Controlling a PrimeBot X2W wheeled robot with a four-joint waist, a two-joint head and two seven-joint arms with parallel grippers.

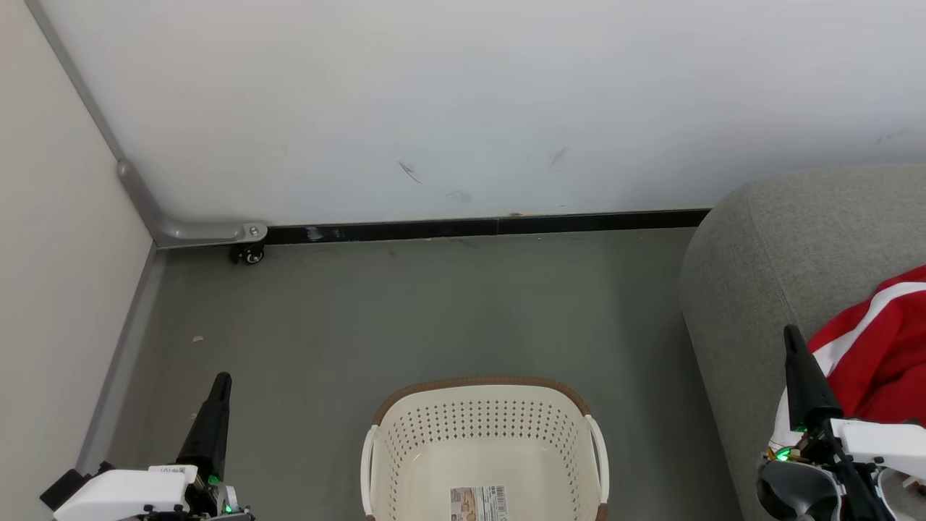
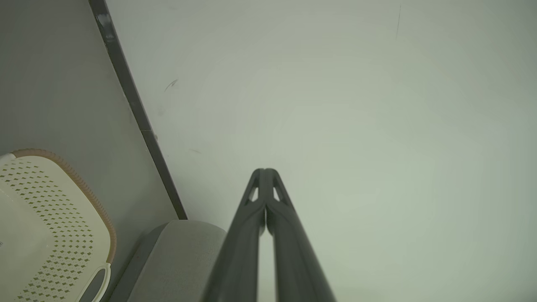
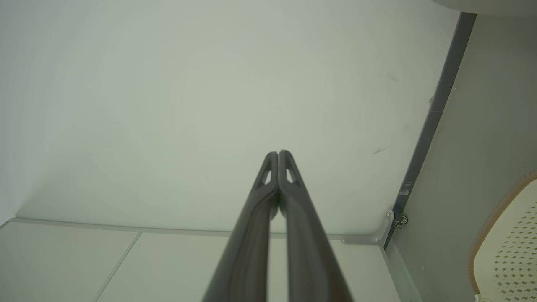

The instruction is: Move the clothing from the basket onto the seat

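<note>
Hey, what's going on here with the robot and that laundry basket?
The robot's job is shifting clothing from the basket to the seat. The part of the basket in view looks empty, and red clothing lies on the grey seat. The left gripper and right gripper are both shut, holding nothing, either side of the basket.

Grey-green floor (image 1: 434, 311), ending at a black skirting strip (image 1: 492, 227). Carries a cream-white perforated plastic laundry basket (image 1: 481, 382) with a brown rim at the near edge, a small black castor (image 1: 250, 255) in the far left corner, and a large light-grey fabric sofa seat (image 1: 767, 239) on the right, apart from the basket. On that seat, heaped bright red clothing (image 1: 882, 347) with white trim.
</note>
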